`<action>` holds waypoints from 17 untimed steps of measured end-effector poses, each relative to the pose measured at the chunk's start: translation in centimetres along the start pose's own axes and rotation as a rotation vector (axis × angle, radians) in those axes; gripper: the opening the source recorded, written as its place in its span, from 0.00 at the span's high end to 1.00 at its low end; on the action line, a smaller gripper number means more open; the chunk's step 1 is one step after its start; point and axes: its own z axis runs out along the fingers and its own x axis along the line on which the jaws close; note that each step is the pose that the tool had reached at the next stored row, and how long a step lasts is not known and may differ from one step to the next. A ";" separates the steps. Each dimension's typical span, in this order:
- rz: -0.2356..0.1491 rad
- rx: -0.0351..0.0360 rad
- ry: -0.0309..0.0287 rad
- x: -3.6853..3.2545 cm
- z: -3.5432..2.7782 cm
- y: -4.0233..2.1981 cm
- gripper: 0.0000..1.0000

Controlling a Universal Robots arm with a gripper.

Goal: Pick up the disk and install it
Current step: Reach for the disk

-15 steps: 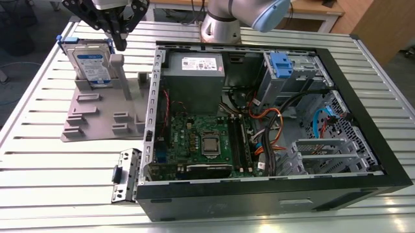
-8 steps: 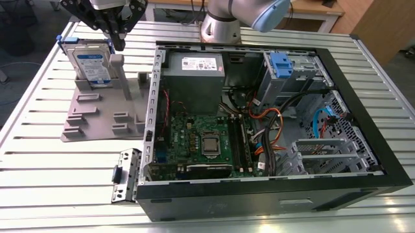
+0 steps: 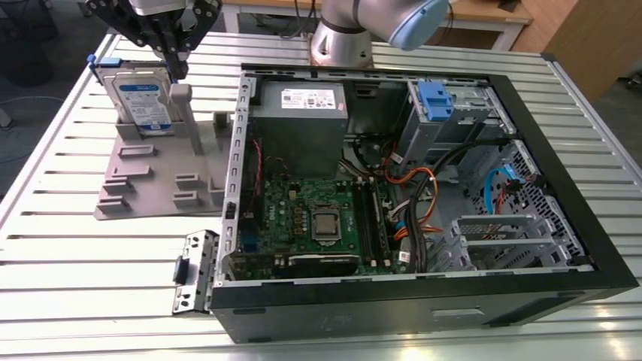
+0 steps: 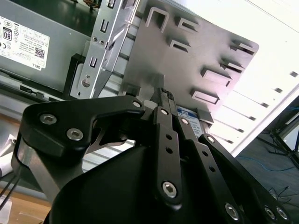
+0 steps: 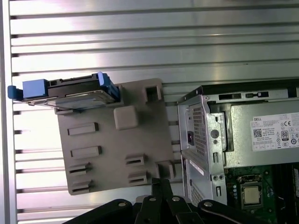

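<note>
Slatted table (image 3: 71,301): computer case (image 3: 401,316), grey holder (image 3: 150,179).

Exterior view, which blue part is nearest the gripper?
The blue frame on the disk, upright in the grey holder by the gripper; the other blue piece sits inside the computer case.

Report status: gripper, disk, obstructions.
Gripper shut, empty, hovering over the grey holder. Disk standing upright in holder, not gripped. Computer case open alongside; nothing covers the disk.

You are seeing an open computer case (image 3: 401,310) lying on a slatted table (image 3: 80,301), a grey fixture plate (image 3: 150,179) sitting beside it, a motherboard (image 3: 301,199) showing inside.
</note>
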 end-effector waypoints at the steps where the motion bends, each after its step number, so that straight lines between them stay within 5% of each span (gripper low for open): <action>1: 0.000 0.0001 0.0001 0.08 0.00 -0.01 0.90; 17: 0.000 0.0000 0.0001 1.43 0.03 -0.11 0.90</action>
